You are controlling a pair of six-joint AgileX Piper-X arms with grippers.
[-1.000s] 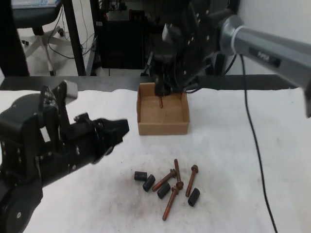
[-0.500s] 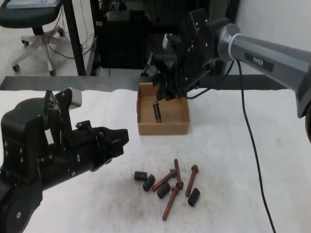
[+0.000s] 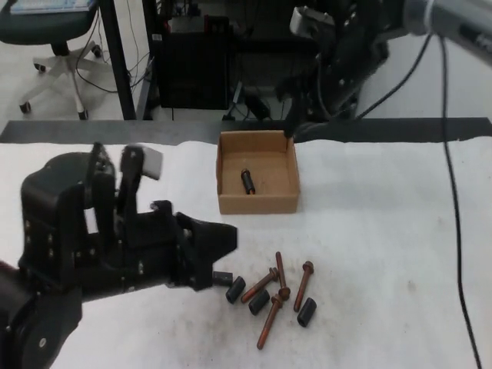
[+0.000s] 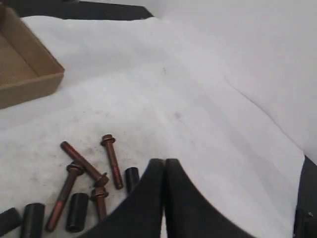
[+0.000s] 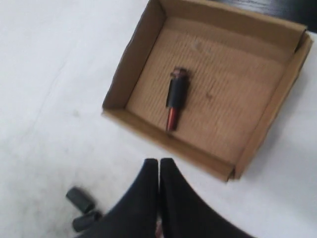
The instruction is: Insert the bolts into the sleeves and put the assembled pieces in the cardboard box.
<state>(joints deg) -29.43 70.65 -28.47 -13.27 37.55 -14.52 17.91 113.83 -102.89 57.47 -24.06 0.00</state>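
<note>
The cardboard box (image 3: 257,204) stands at the bench's middle back, with one assembled bolt-in-sleeve piece (image 3: 247,181) lying on its floor. In the right wrist view that piece (image 5: 176,96) lies inside the box (image 5: 133,64), below my right gripper (image 5: 159,163), which is shut and empty. The right gripper (image 3: 290,129) hangs above the box's far right corner. Loose copper bolts (image 3: 280,292) and black sleeves (image 3: 307,312) lie in a pile at the front. My left gripper (image 3: 227,238) is shut and empty just left of the pile, over the bolts (image 4: 113,161) and sleeves (image 4: 77,218).
White cloth covers the bench, with open room to the right of the pile and the box. A black cable (image 3: 450,200) runs down the right side. Behind the bench's back edge stand an office chair (image 3: 54,23) and dark equipment.
The right gripper left the assembled piece in the box, then rose and drew back to the right. The left arm moved right, toward the loose pile.
</note>
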